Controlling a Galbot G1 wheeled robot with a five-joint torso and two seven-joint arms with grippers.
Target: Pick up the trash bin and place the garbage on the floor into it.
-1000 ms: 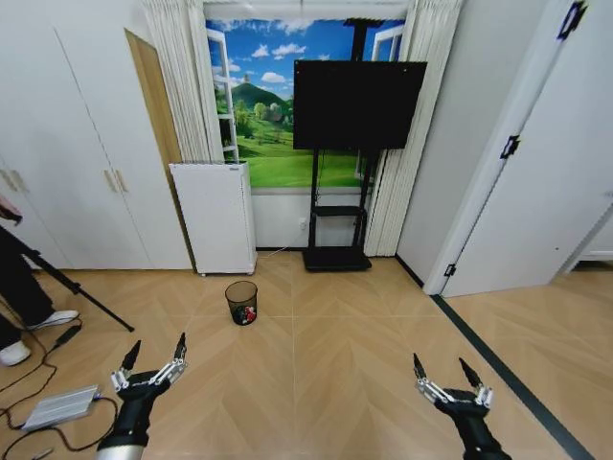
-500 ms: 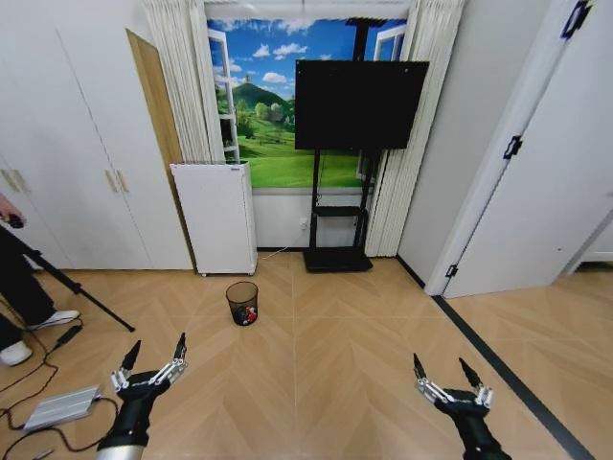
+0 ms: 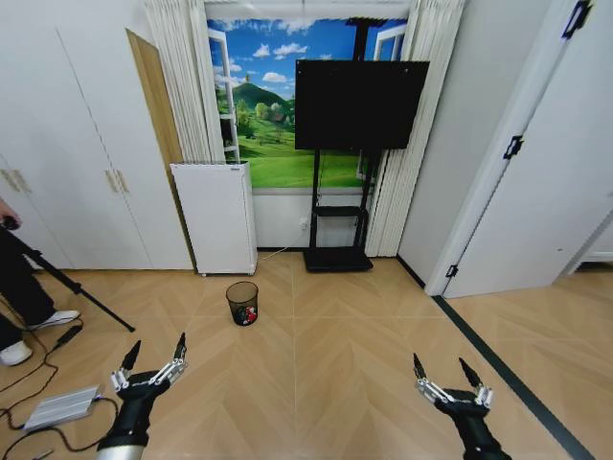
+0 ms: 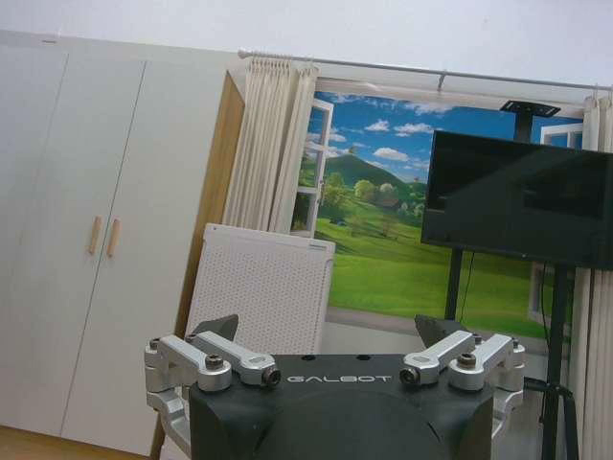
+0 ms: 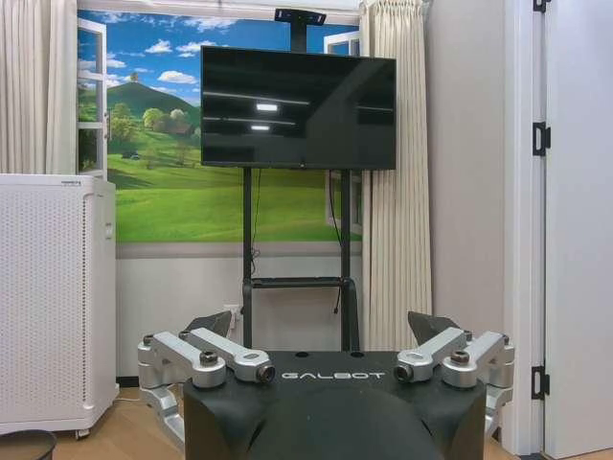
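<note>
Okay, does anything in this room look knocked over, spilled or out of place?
Nothing stands out. The trash bin stands upright on the floor with something red inside. Both hands, left and right, hover open and empty, well short of it. I see no loose litter on the floor.

Head cam high, looks fwd/down; both wrist cams low, face fwd; all share TV [image 3: 360, 103] wall.

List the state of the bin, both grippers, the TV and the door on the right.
trash bin: upright on the floor, red item inside
left gripper: jaws open, empty
right gripper: jaws open, empty
TV: screen dark
white door: open
</note>
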